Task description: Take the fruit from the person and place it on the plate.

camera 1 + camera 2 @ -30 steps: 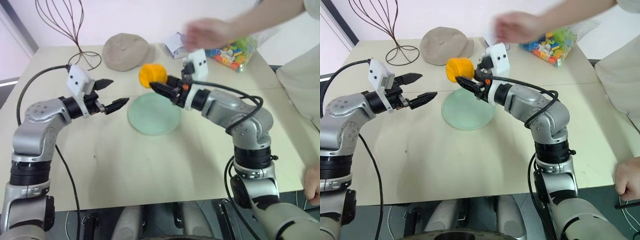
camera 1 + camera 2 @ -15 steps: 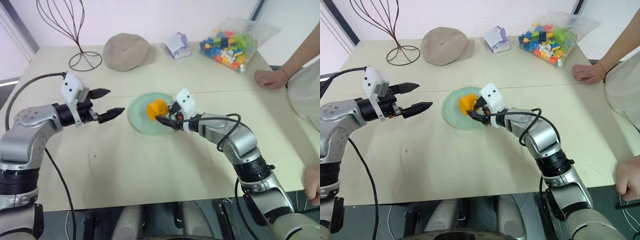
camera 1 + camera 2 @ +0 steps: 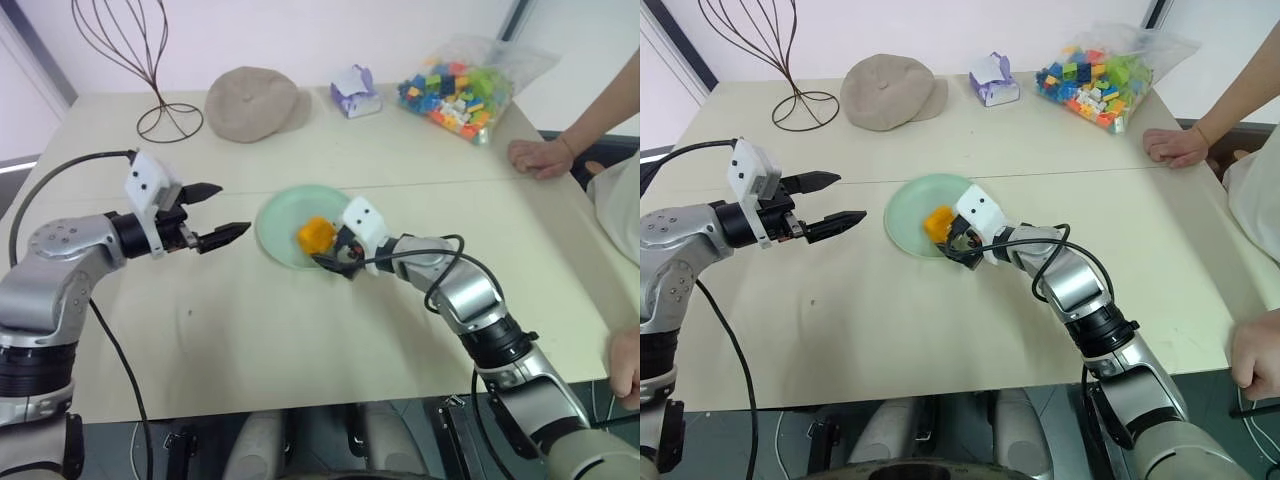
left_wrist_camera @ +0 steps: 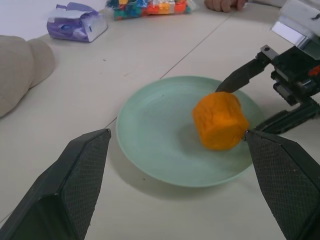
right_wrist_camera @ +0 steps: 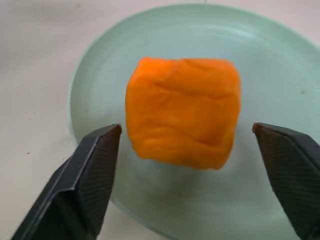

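Since the earlier frames the right gripper [image 3: 335, 252] has come down from above the table with the fruit [image 3: 316, 235], carried it onto the plate [image 3: 278, 228], and let go; the person's hand [image 3: 539, 157], which had been reaching over the far side of the table, has drawn back and now rests at the far right edge. Right jaws now stand wide apart, 1 finger on each side of the fruit with clear gaps visible in the right wrist view (no contact seen there). Fruit sits on the right half of the plate, inside the rim. Left gripper [image 3: 224, 213] hangs over the table just left of the plate, jaws apart, holding nothing. Step in hand: release, apparently complete; the task looks essentially done. Next move, as I judge it: withdraw the right gripper straight back toward the near right, keeping the fingers spread so neither tip clips the fruit or drags the plate. Orientation of the fruit: it reads as a short, blocky, slightly lumpy cylinder, and from the left wrist view it seems to lie on its side with its axis roughly level. No stem or tip is visible, so a pointing direction cannot be told.
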You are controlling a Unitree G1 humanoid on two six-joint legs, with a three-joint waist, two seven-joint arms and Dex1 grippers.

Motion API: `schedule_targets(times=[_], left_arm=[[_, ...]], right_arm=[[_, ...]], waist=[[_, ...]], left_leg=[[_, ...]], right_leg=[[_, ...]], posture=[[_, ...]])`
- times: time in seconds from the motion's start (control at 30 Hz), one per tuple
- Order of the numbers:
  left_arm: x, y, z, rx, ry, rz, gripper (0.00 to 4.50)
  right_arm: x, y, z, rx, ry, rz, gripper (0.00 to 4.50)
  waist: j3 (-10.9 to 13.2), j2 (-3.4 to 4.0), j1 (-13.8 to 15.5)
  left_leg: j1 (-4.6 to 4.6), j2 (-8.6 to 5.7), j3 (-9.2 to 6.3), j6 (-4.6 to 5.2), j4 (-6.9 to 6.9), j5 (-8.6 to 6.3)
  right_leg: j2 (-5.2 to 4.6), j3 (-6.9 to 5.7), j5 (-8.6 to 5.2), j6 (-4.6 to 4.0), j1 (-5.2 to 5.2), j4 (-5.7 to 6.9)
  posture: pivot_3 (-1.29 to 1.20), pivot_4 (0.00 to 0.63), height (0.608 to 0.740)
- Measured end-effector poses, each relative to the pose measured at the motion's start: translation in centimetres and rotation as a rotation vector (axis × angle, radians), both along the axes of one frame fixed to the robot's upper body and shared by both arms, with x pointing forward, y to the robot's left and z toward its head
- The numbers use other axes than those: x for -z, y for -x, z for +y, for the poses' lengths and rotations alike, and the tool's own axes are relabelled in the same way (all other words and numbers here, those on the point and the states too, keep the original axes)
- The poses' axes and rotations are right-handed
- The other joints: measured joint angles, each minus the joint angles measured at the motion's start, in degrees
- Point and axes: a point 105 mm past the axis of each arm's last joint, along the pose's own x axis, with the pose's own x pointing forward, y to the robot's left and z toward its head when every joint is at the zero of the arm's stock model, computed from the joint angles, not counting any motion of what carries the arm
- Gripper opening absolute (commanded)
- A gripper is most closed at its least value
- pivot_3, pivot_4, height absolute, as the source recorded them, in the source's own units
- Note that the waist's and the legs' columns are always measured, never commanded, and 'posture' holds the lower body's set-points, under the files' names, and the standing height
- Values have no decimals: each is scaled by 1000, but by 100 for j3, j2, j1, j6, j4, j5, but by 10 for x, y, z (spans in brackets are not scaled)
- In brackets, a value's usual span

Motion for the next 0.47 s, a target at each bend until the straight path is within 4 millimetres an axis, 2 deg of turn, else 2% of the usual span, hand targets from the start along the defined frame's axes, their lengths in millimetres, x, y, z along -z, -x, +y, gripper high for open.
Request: schedule_targets(times=[0.17, 0.27, 0.47], left_arm=[[0, 3, 0, 28, -5, 20, 4500], [3, 5, 1, 38, -11, 39, 4500], [9, 10, 0, 71, -6, 74, 4500]], right_arm=[[-39, 14, -24, -29, 2, -71, 4412], [-66, 29, -43, -63, -4, -116, 4412], [-89, 61, -66, -154, -12, -130, 4412]], waist=[[0, 0, 3], [0, -1, 2], [0, -1, -2]], left_leg=[[0, 0, -1, 0, 0, 0], [1, 2, -2, 1, 0, -1], [5, 3, -1, 2, 1, -1]], right_leg=[[-2, -1, 0, 0, 2, -2], [-1, -1, -1, 0, 4, -4], [-2, -1, -1, 1, 13, -7]], posture=[[0, 150, 740], [0, 150, 740], [0, 150, 740]])
